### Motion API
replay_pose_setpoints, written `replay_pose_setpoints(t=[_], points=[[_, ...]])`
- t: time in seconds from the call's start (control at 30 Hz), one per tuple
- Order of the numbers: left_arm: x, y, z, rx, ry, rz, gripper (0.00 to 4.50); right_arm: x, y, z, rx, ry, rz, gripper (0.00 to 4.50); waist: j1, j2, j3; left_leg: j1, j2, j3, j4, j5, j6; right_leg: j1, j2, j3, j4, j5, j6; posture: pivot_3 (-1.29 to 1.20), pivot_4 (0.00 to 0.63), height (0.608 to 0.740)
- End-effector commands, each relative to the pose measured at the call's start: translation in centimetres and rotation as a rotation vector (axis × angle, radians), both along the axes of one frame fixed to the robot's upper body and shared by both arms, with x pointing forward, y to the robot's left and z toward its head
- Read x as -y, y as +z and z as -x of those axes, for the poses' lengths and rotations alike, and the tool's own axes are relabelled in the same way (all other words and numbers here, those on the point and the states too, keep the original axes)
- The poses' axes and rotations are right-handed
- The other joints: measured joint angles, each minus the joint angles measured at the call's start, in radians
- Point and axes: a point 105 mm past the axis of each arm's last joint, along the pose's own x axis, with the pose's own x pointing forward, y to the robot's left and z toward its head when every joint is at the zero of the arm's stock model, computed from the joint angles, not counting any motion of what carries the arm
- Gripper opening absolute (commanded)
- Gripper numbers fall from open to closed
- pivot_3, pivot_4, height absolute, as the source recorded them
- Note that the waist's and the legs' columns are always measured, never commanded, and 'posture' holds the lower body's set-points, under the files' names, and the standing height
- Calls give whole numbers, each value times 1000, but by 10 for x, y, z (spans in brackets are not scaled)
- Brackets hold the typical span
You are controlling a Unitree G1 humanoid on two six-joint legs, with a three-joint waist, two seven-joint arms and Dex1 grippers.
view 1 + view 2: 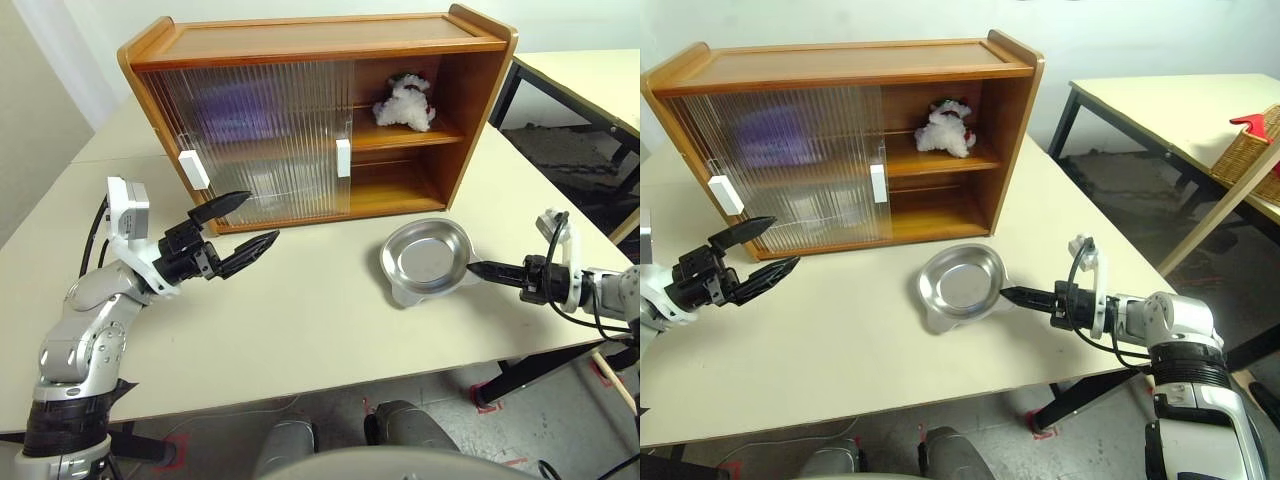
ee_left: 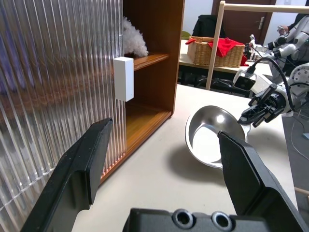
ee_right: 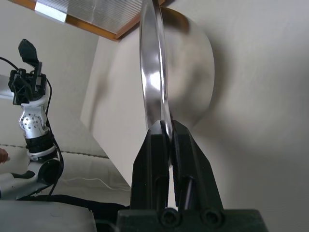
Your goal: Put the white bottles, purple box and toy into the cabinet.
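Observation:
The cabinet [image 1: 300, 40] stands at the back of the table, its ribbed doors covering the left part and its right part open. The toy [image 1: 405, 103] sits on the upper shelf in the open part. A purple blur behind the upper part of the doors is the purple box [image 1: 238, 105]. The white bottles are hidden; a pale blur shows behind the lower part of the doors. My left gripper [image 1: 262, 217] hangs open in front of the left door, holding nothing. My right gripper [image 1: 472, 268] is shut on the rim of a shiny metal dish [image 1: 425, 255] above the table.
Two white handles [image 1: 194, 169] [image 1: 343, 157] stick out from the sliding doors. A second table [image 1: 590, 75] stands at the right rear, with a wicker basket [image 1: 1252, 150] holding red cloth. The near table edge runs just below both arms.

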Motion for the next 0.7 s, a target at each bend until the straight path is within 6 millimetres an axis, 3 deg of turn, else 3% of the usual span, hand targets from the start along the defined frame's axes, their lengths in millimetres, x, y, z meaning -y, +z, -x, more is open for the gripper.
replay_pose_setpoints(t=[0.03,0.4,0.7], points=[[0,-3,-1,-17,-4,-4,4500,-6,10,-9,12,-15,-59,11,-1,0,0,0,0,0,0,0,0,0,0,0,0,0,0,-134,0,740],[1,-4,-2,-26,-7,-3,4500,-17,11,-20,21,-41,-94,11,0,0,0,0,1,0,0,0,0,-1,0,0,0,0,0,-126,0,740],[1,-2,-2,-25,-6,-11,4500,-22,29,-36,64,-115,-218,11,0,0,0,1,2,0,0,0,0,-1,1,0,0,1,-1,-126,0,740]])
